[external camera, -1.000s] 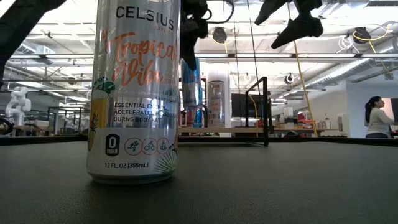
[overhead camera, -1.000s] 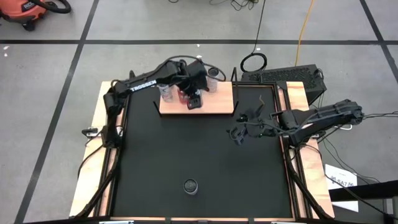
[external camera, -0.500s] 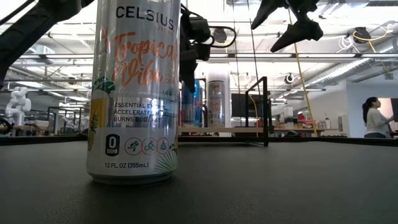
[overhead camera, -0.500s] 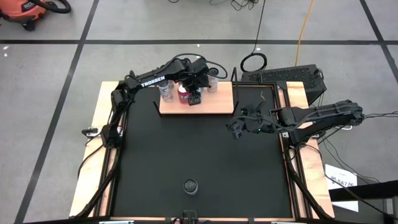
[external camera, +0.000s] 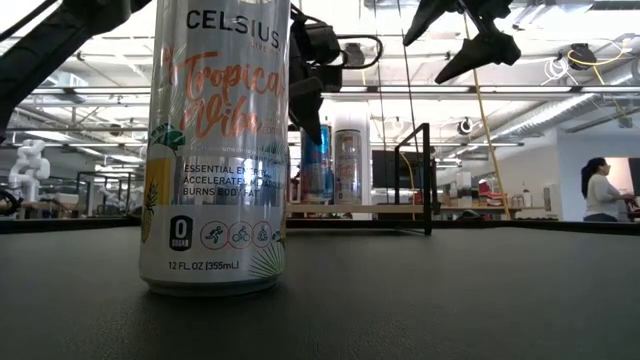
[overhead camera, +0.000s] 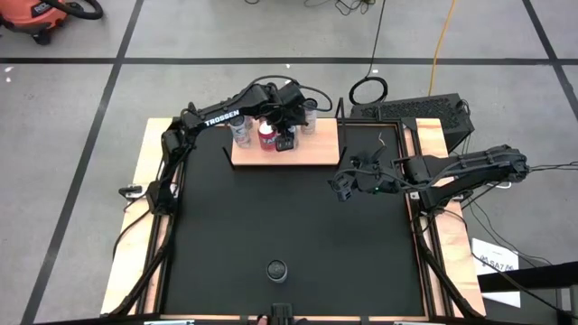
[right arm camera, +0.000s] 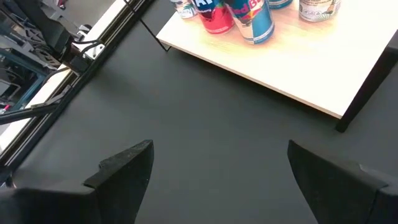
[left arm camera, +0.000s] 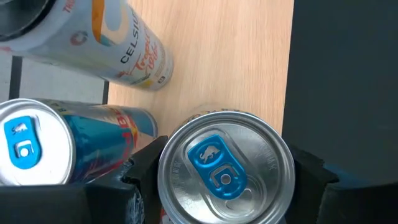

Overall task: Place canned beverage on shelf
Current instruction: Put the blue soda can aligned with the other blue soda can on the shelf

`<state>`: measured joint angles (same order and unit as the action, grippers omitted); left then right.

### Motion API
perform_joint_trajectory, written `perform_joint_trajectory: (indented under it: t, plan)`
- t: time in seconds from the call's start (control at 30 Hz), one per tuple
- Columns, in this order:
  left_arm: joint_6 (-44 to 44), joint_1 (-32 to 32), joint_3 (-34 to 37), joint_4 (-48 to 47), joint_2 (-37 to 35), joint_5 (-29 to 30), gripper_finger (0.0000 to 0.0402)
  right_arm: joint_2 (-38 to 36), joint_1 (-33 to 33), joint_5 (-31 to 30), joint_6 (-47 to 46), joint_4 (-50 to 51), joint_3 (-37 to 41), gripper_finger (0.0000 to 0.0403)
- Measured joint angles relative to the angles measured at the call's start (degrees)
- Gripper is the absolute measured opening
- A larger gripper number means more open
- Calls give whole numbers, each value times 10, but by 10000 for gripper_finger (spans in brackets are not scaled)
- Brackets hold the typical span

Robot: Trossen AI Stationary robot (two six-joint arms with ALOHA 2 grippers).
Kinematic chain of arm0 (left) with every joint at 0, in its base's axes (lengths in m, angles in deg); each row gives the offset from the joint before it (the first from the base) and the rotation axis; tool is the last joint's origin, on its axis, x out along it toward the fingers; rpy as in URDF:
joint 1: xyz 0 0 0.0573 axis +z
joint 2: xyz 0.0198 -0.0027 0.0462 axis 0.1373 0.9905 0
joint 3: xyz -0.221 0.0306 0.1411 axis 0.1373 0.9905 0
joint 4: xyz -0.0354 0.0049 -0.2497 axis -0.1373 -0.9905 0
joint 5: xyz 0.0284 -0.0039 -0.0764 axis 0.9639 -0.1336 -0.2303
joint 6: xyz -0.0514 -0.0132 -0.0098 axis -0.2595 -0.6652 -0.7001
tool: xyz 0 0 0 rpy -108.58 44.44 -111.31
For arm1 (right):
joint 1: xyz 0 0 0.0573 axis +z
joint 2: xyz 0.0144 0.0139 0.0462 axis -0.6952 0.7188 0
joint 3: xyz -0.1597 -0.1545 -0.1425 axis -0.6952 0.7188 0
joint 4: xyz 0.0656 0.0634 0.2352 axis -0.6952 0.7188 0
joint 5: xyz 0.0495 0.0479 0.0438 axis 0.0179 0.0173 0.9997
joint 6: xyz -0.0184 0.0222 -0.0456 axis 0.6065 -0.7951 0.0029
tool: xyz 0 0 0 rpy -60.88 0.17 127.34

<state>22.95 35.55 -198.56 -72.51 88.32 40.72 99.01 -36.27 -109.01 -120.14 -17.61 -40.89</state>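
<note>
Nearest the table's front edge, a lone Celsius can (overhead camera: 276, 270) stands upright on the black mat (overhead camera: 289, 217), well apart from both arms. Farther back, the right gripper (overhead camera: 341, 187) hangs above the mat's right half with its fingers spread wide and nothing between them. At the far edge sits the shelf (overhead camera: 316, 149), its wooden board carrying several cans. The left gripper (overhead camera: 285, 140) reaches over it, its fingers set either side of a blue-tabbed can (left arm camera: 225, 167) that stands on the board; they look closed on it, though actual contact is hard to confirm. Just beside it stand a second blue can (left arm camera: 65, 146) and a white Celsius can (left arm camera: 109, 46).
</note>
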Motion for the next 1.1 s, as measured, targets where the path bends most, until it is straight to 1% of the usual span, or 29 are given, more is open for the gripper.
perform_joint_trajectory:
  t: [0.47,0.57,0.77,0.9,1.1]
  plan:
    - [3,1,0,3,0,-2,232,0,0,0,0,0,0,357]
    - [8,1,0,4,0,-6,244,0,0,0,0,0,0,357]
    - [-2,2,-1,4,0,-6,280,0,0,0,-2,0,0,357]
    - [-2,3,-1,4,0,16,295,0,0,0,-2,-8,0,357]
    - [-2,3,-1,2,-3,54,300,0,0,0,-11,-9,0,357]
